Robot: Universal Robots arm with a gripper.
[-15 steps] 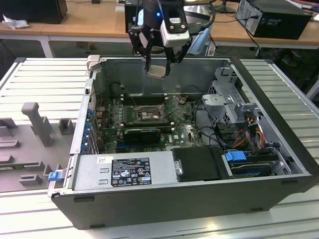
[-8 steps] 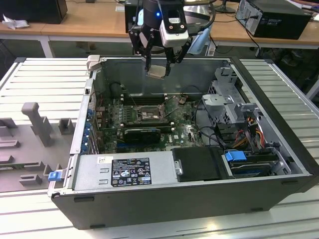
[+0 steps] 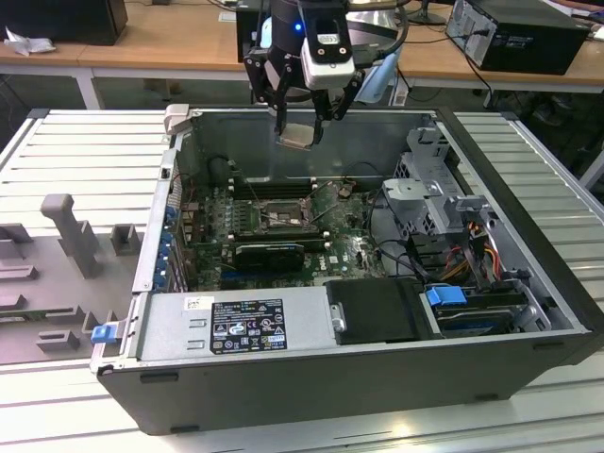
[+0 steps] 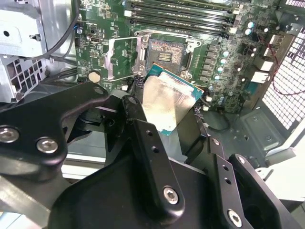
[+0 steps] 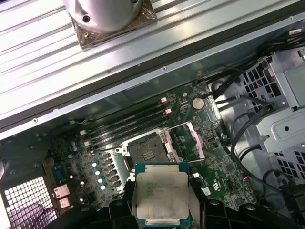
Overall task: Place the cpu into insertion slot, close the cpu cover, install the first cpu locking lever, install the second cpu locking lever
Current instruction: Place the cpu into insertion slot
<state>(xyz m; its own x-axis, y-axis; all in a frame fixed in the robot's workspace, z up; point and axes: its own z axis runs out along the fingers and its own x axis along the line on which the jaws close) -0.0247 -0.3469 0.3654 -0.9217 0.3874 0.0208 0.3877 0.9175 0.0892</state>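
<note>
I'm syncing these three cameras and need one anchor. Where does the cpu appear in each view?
Exterior view: the cpu hangs in the gripper above the open computer case.
Second wrist view: the cpu, tilted, overlaps the near edge of the insertion slot.
First wrist view: the cpu's silvery face shows just beside the insertion slot.
Shared landmark: the insertion slot on the green motherboard.

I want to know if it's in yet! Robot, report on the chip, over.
Gripper shut on cpu, over the motherboard. Slot bare, cover open. Nothing between cpu and slot.
</note>
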